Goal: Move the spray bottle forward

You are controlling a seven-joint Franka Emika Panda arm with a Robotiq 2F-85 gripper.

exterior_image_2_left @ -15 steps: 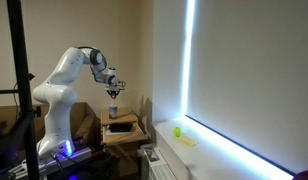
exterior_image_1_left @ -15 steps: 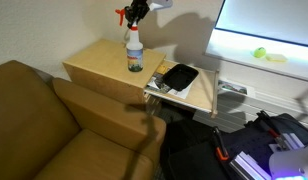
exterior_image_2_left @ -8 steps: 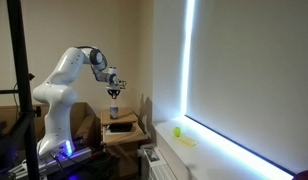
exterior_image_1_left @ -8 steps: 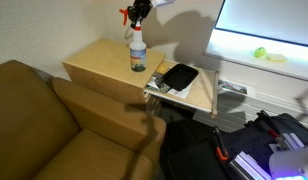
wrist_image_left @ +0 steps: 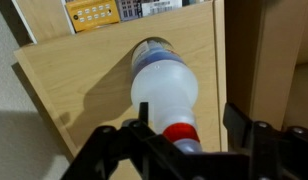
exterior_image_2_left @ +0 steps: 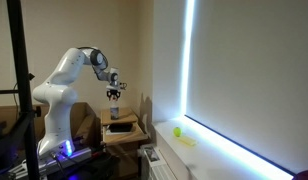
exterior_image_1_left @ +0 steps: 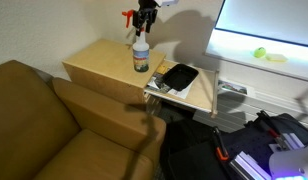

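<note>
The spray bottle (exterior_image_1_left: 141, 55) stands upright on the light wooden table (exterior_image_1_left: 94, 62), its red-orange trigger (exterior_image_1_left: 127, 16) pointing away from the black tray. My gripper (exterior_image_1_left: 146, 17) hangs straight over its top. In the wrist view the bottle (wrist_image_left: 164, 80) is seen from above, with its red collar between my fingers. The gripper (wrist_image_left: 190, 122) is open, and a gap shows between the right finger (wrist_image_left: 239, 122) and the neck. The bottle (exterior_image_2_left: 114, 108) also shows small under the gripper (exterior_image_2_left: 114, 93) in the far exterior view.
A black tray (exterior_image_1_left: 178, 77) lies on the lower pull-out shelf beside the tabletop, next to a device with yellow buttons (wrist_image_left: 94, 12). A brown sofa (exterior_image_1_left: 44, 120) stands against the table's near side. Dark bags and gear (exterior_image_1_left: 264, 145) fill the floor beyond.
The bottle has shifted a little along the table toward the black tray with the gripper over it. The jaws, shut on the neck before, now stand apart.
</note>
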